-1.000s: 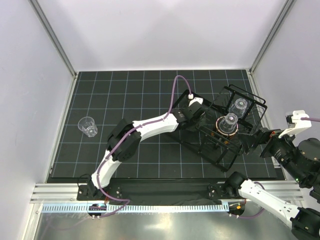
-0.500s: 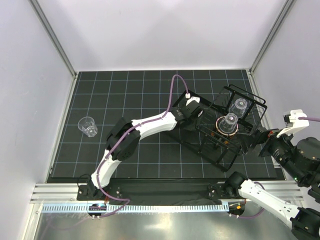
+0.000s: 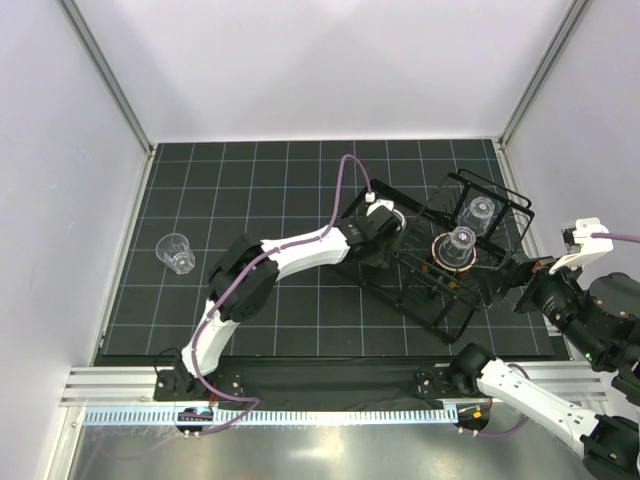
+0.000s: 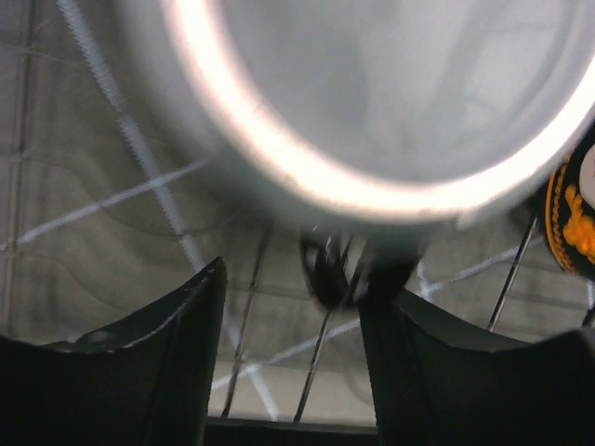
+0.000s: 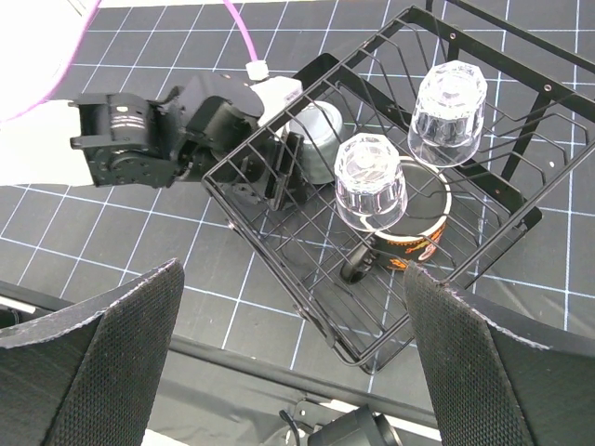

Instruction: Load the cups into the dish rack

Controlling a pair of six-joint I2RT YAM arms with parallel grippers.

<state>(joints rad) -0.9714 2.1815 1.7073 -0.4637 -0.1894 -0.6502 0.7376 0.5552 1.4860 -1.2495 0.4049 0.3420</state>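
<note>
The black wire dish rack (image 3: 470, 300) stands at the right of the mat, also in the right wrist view (image 5: 279, 251). Two clear cups stand upside down in it (image 3: 479, 213) (image 3: 461, 242); the nearer one (image 5: 369, 181) rests over the black printed mug (image 5: 418, 243). A third, grey-white cup (image 5: 318, 137) lies at the rack's left edge, its rim filling the left wrist view (image 4: 372, 111). My left gripper (image 3: 388, 232) (image 4: 293, 288) is open just to its left and nearer me, with only rack wires between its fingers. A fourth cup (image 3: 177, 252) lies on the mat far left. My right gripper (image 5: 293, 269) is open above the rack's near corner.
The black gridded mat (image 3: 280, 180) is walled by white panels on three sides. The left arm (image 3: 300, 250) stretches across the mat's middle, its purple cable (image 3: 345, 190) arching above. A metal rail (image 3: 330, 385) runs along the near edge.
My left gripper has drawn back a little to the left and nearer from the rack's edge, and the cup stays at the rack. The right arm has shifted slightly.
</note>
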